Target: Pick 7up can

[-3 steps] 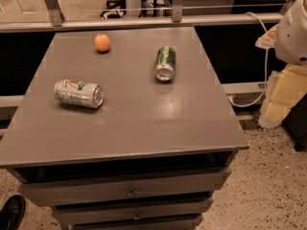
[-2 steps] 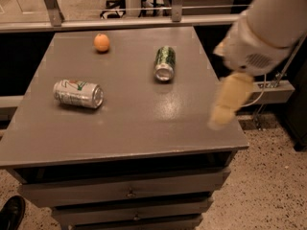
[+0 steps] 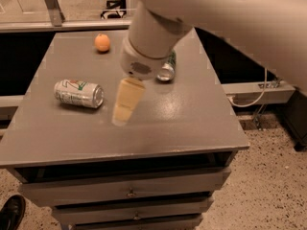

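The 7up can [image 3: 79,93], pale silver-white with a green and red logo, lies on its side on the left part of the grey table top [image 3: 192,123]. My gripper [image 3: 123,113], cream-coloured and pointing down, hangs over the middle of the table just right of the can, apart from it. The thick white arm [image 3: 201,13] reaches in from the upper right and covers part of the table's far side.
A dark green can [image 3: 167,70] lies on its side behind the wrist, partly hidden. An orange [image 3: 102,42] sits at the far left. Drawers [image 3: 129,190] are below the table top. A black shoe [image 3: 12,212] is on the floor at lower left. A cable [image 3: 259,92] hangs at the right.
The arm has swung in from the table's right edge to over its middle. The gripper is now close to the right of the 7up can. The cans and orange have not moved.
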Motion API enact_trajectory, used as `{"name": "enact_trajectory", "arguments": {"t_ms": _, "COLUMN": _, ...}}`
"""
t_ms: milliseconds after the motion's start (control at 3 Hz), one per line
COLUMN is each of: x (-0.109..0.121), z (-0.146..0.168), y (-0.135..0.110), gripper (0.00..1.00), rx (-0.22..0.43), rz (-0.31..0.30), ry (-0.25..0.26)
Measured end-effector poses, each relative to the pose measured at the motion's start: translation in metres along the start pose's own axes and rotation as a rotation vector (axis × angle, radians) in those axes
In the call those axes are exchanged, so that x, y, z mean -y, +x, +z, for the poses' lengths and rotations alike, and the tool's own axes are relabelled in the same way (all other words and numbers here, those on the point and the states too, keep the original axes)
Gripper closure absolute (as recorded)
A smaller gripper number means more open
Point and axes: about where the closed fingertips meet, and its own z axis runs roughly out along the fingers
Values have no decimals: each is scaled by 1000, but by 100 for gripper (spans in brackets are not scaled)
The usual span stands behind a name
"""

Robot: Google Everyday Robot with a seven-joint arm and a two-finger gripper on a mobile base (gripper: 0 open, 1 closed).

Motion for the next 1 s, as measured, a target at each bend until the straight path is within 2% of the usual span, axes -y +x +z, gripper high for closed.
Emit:
{"name": "enact_trajectory", "arguments": {"t_ms": 333, "x": 21, "z": 42, "y": -54, "gripper": 0, "rx": 45, "rz": 13, "ry": 12}}
{"name": "enact_trajectory", "arguments": {"t_ms": 667, "x": 32, "z": 81, "y": -88, "gripper": 0, "rx": 66, "rz": 70, "ry": -12}}
{"name": "enact_trajectory", "arguments": {"t_ms": 1000, "x": 27, "z": 113, "y": -110, "gripper": 0, "rx": 70, "rz": 136, "ry": -53}}
